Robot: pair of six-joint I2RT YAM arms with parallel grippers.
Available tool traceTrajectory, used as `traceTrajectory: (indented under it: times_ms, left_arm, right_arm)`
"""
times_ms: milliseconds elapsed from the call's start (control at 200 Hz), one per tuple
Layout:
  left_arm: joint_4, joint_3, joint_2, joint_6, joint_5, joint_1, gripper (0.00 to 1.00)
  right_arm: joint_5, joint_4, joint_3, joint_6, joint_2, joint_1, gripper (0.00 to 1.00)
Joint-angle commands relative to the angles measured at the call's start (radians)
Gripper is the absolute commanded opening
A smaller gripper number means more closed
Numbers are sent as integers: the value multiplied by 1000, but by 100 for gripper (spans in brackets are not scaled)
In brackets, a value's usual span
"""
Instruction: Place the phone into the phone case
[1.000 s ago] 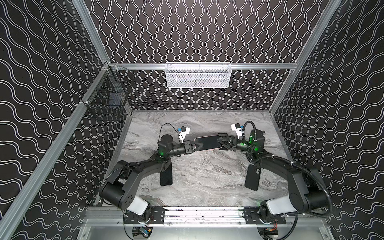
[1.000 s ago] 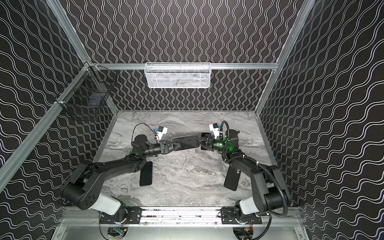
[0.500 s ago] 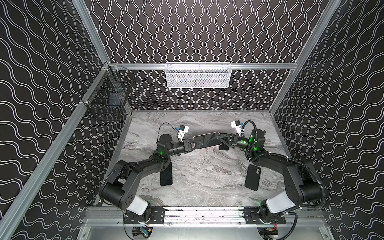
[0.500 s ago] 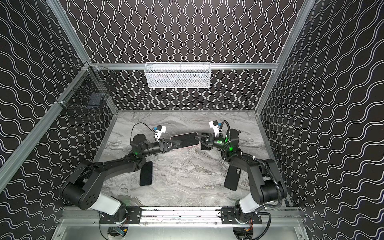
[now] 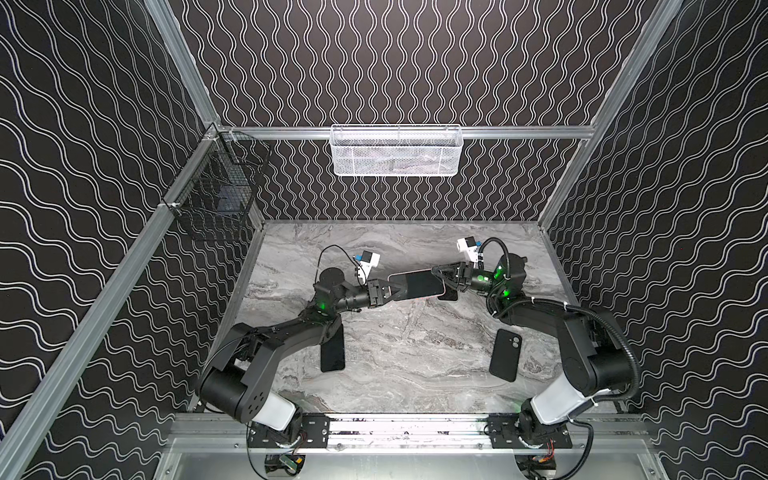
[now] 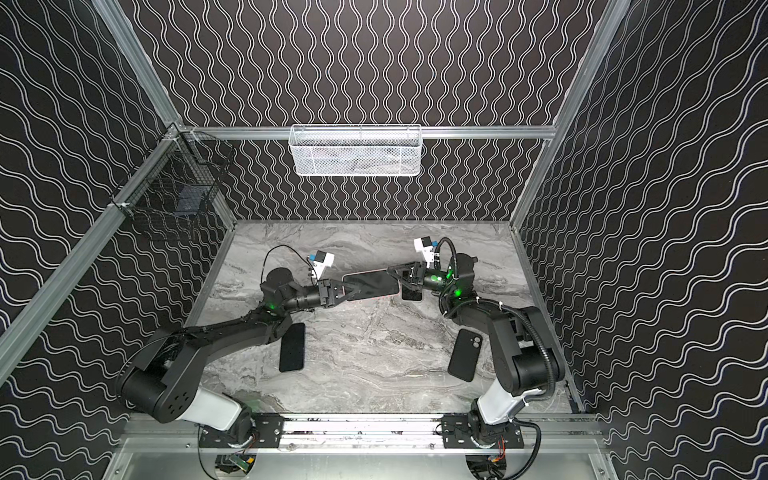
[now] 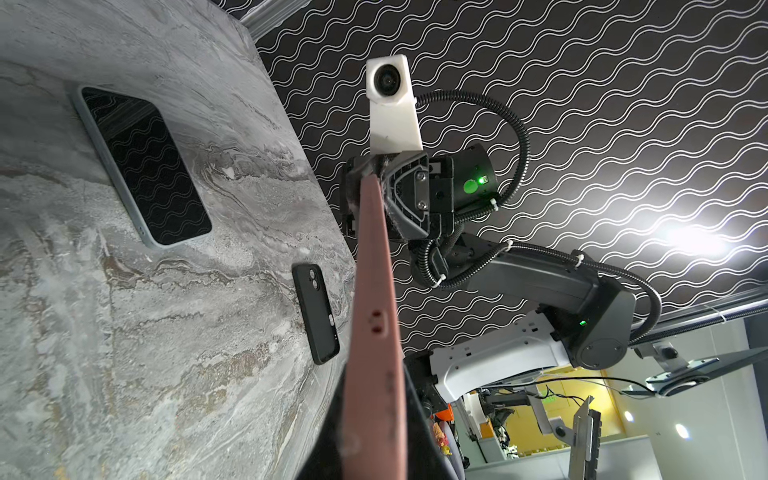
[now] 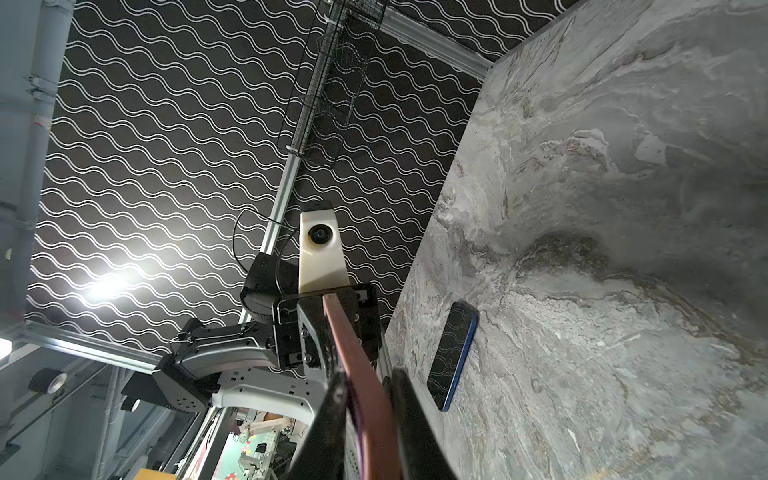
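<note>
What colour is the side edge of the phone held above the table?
Pink; the phone shows it best in the left wrist view.

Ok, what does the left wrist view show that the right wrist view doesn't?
Left wrist only: the black case, a pale-edged phone lying flat, and the right arm. Right wrist only: a blue-edged phone, the wire basket, and the left arm. Both: the pink phone seen edge-on, and the marble table.
</note>
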Motion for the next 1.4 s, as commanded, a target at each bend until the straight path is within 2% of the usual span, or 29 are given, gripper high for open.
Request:
traceTrajectory:
  times_ms: [0,145,265,330,395,455,516,631,811,996,1111,1391]
  left_arm:
    - [26,11,-8,27,10,-2,0]
    - [12,14,-12,34,8,-1,0]
    - [16,18,-9,33,9,-2,0]
    - [18,18,-9,31,10,-2,0]
    - [23,18,-9,27,10,-1,0]
    - [24,18,-13,27,10,-2,0]
    - [25,19,-17,25,9,-1,0]
    - [12,25,-31,27,8,-2,0]
    - [4,40,-37,26,7,-2,0]
    - [-6,62,-32,22,-26,-1,0]
    - [-28,82,-37,19,-80,-1,0]
    - [-151,108,-94,45,-279,-2,0]
  right_arm:
    - [-10,155,0,90,18,2,10]
    - [6,83,-2,40,4,2,0]
    - [31,-60,5,-57,-31,2,1]
    - [48,-136,13,-108,-50,2,11]
    - [65,-208,21,-154,-71,0,35]
    - [80,-249,24,-180,-91,-8,47]
    - [89,-257,18,-179,-112,-27,55]
    - [87,-244,-3,-155,-154,-67,63]
    - [86,-407,8,-255,-207,-74,65]
    - [93,-390,-49,-240,-254,-73,65]
    - [118,-382,-86,-217,-294,-72,65]
    - [264,-378,-179,-139,-407,-26,65]
